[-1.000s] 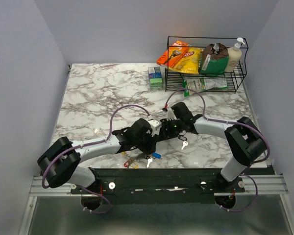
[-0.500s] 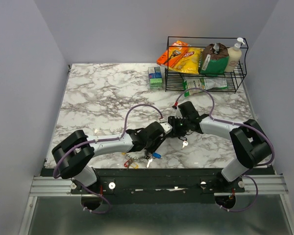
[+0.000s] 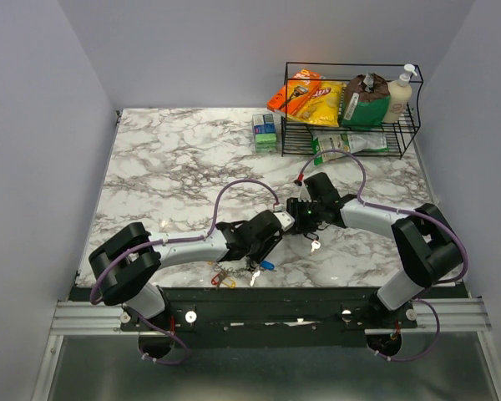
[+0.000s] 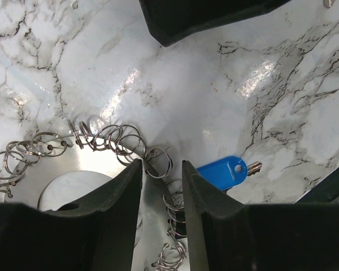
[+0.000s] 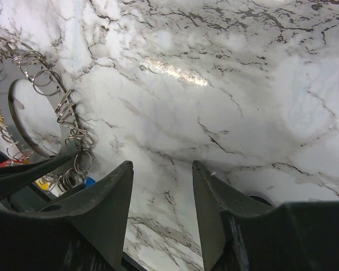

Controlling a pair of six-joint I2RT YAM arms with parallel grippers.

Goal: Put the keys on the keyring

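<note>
Moved: left pincer (image 4: 161, 164) turned in place, jaws narrowing.
Left pincer: part-open, astride the keyring (image 4: 118, 141).
Right pincer: released, empty.
Keyring: by the table (image 3: 167, 167) front edge, midway.

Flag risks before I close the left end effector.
The left end effector straddles the rim of the keyring; it may pinch one small loop and tip it. The blue key lies beside one finger and could be knocked away. The right end effector sits close, so the two might bump.
</note>
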